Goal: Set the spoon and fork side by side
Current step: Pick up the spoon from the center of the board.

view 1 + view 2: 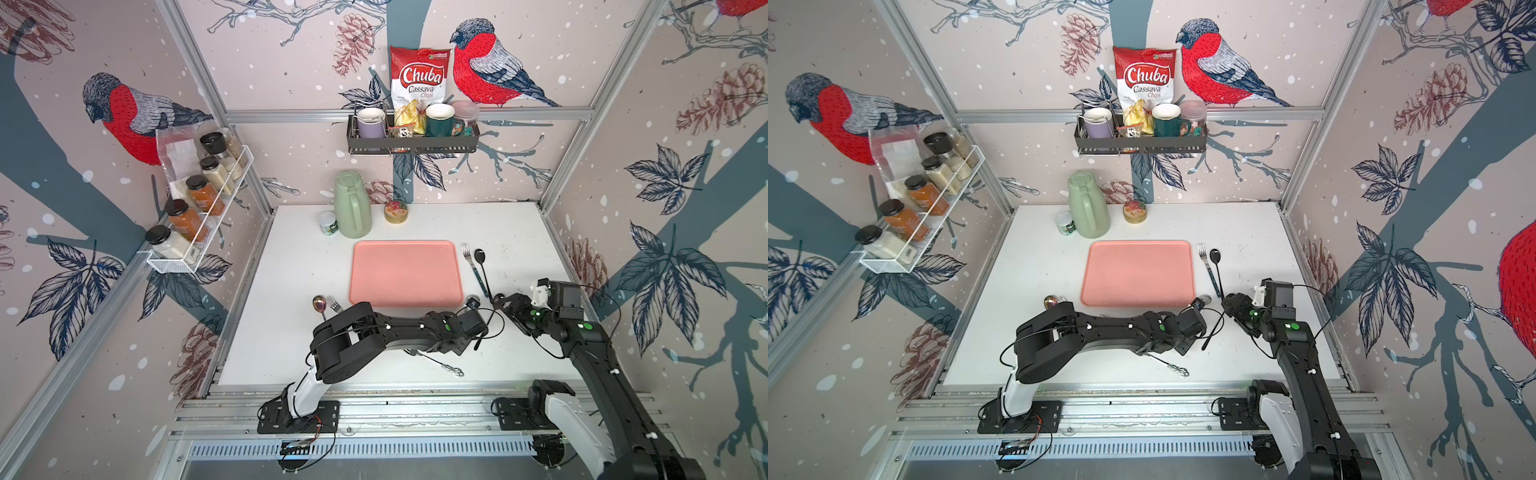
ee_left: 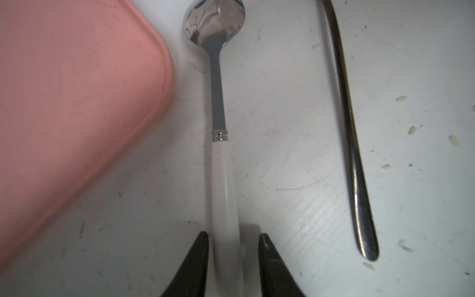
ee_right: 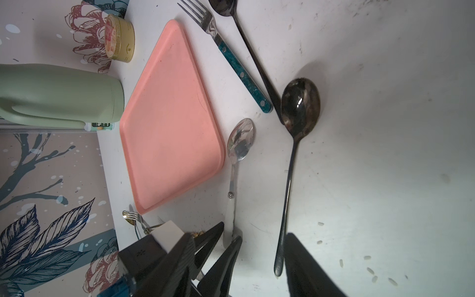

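A white-handled spoon (image 2: 218, 90) lies on the table just off the pink tray's (image 2: 77, 102) near right corner. My left gripper (image 2: 232, 246) is open and straddles its handle; one finger touches the handle, the other stands a little off it. In both top views this gripper (image 1: 471, 305) sits at that corner. A large black spoon (image 3: 300, 102) lies beside it, its handle end next to a finger of my open right gripper (image 3: 240, 236). A teal-handled fork (image 1: 473, 266) and a thin black spoon (image 1: 482, 266) lie side by side right of the tray.
An iridescent spoon (image 1: 319, 302) and a fork (image 1: 333, 303) lie left of the tray, partly under my left arm. An ornate silver handle (image 1: 440, 363) shows below that arm. A green jug (image 1: 353, 205), a small jar (image 1: 328, 223) and a tin (image 1: 396, 211) stand behind the tray.
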Controlling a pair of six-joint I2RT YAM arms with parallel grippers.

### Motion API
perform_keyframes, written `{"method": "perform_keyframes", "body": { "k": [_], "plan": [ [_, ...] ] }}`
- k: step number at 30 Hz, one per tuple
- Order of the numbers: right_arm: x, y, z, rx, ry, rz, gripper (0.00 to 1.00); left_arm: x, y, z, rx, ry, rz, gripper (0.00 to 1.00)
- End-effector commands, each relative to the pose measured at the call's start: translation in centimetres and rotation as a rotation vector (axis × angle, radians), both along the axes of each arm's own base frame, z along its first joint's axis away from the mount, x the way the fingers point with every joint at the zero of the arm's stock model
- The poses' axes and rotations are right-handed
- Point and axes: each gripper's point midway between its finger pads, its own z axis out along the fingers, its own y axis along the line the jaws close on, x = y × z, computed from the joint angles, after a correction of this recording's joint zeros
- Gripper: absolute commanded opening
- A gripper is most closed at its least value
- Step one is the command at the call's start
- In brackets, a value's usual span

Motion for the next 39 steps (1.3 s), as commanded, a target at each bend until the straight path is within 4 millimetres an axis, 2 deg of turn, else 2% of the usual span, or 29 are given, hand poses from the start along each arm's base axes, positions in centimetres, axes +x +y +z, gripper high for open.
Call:
{"method": "perform_keyframes", "body": {
  "k": [1,3,8,11,18,23,27,31,39],
  "plan": [
    [-0.1,0.4,0.2,0.016,-0.007,0.019,0.57,-0.4,0.5,-0.6,0.021,0.033,0.0,0.24],
    [0.0,0.5,0.4,0.025,-0.011,0.02,0.57,-0.3,0.6,-0.2,0.007,0.036,0.01,0.18],
    [0.2,1.1,1.2,0.072,-0.037,0.027,0.57,-0.1,0.5,0.5,-0.092,0.133,0.026,0.15],
    [0.4,1.6,2.0,0.106,-0.063,0.033,0.57,0.0,0.7,1.6,-0.173,0.179,0.042,0.14],
    [1.0,3.0,4.5,0.206,-0.158,0.059,0.58,0.2,1.1,7.2,-0.4,0.235,0.042,0.14],
    [1.4,4.9,5.7,0.265,-0.221,0.109,0.6,0.2,1.6,11.1,-0.596,0.29,0.037,0.14],
    [1.4,7.7,7.3,0.303,-0.287,0.2,0.61,1.0,2.4,13.9,-0.793,0.342,0.061,0.14],
    [1.0,9.9,8.9,0.313,-0.352,0.271,0.61,1.6,3.5,15.5,-0.933,0.375,0.084,0.14],
    [0.3,12.4,11.3,0.347,-0.467,0.355,0.65,1.3,5.8,17.6,-1.025,0.359,0.091,0.14]
  ]
}}
